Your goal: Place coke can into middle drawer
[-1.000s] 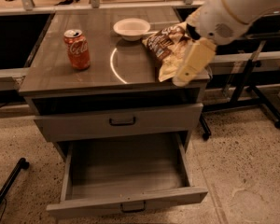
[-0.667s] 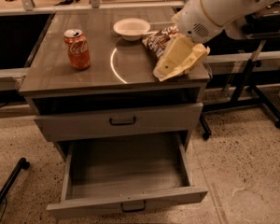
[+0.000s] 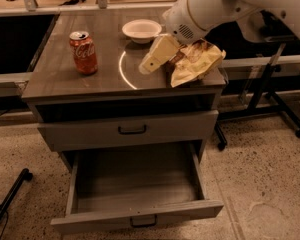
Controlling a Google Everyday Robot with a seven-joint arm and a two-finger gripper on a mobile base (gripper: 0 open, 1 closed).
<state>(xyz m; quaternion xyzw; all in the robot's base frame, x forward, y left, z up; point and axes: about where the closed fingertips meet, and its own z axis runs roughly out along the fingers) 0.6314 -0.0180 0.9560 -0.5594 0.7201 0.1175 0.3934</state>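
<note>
Gripper has shifted left over the countertop toward coke can, jaws' spread unclear.

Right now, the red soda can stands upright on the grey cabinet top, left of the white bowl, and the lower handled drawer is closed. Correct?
No: the camera view shows the lower grey wood-grain drawer pulled open. The red soda can does stand upright on the cabinet top, left of the white bowl. The gripper hovers right of the can.
</note>
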